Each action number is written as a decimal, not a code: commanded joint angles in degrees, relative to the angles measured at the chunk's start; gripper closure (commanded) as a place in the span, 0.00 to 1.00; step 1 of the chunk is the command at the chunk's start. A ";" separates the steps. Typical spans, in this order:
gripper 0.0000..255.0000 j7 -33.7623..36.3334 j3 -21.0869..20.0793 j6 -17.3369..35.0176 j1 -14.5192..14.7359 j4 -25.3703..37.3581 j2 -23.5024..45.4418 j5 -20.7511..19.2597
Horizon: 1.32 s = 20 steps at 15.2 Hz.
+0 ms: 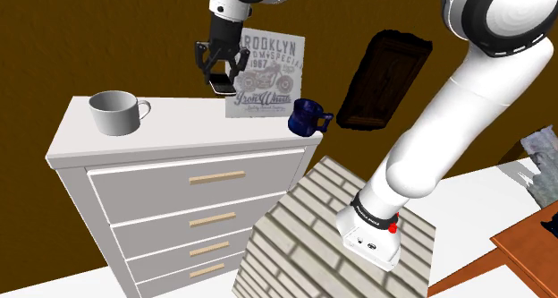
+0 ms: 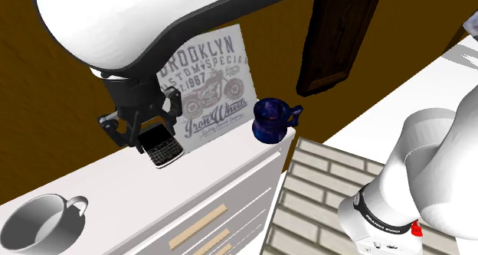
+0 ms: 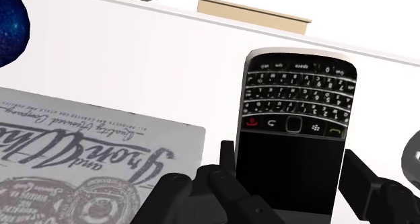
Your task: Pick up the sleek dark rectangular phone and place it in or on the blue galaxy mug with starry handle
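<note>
My black gripper (image 1: 221, 76) is shut on a dark phone (image 1: 220, 87) with a small keyboard and holds it in the air above the white dresser top (image 1: 179, 131). In the wrist view the phone (image 3: 293, 122) sits upright between the two fingers (image 3: 227, 163), keyboard end away from the hand. The blue starry mug (image 1: 307, 117) stands at the dresser's corner, to the shoulder view's right of the gripper. From the second exterior view the phone (image 2: 162, 148) hangs under the gripper (image 2: 153, 138), with the blue mug (image 2: 270, 119) off to the right.
A motorcycle poster (image 1: 266, 72) leans on the brown wall behind the gripper. A plain grey mug (image 1: 114, 113) stands near the dresser's other end. A dark wooden frame (image 1: 384, 81) hangs on the wall. The brick-patterned stand (image 1: 331, 242) sits beside the drawers.
</note>
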<state>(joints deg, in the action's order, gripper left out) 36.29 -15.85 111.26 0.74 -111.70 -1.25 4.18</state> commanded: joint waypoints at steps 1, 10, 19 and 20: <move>1.00 0.10 0.00 -1.70 0.00 1.46 -0.24 0.03; 1.00 -10.13 5.54 -2.16 -3.57 -12.07 -13.72 2.48; 1.00 -21.30 13.51 -4.40 -7.58 -22.80 -25.80 0.70; 1.00 -22.54 14.48 -4.74 -8.11 -23.68 -26.92 0.24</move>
<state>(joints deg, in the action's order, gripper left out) 15.18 -2.44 107.28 -6.80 -134.78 -26.94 4.88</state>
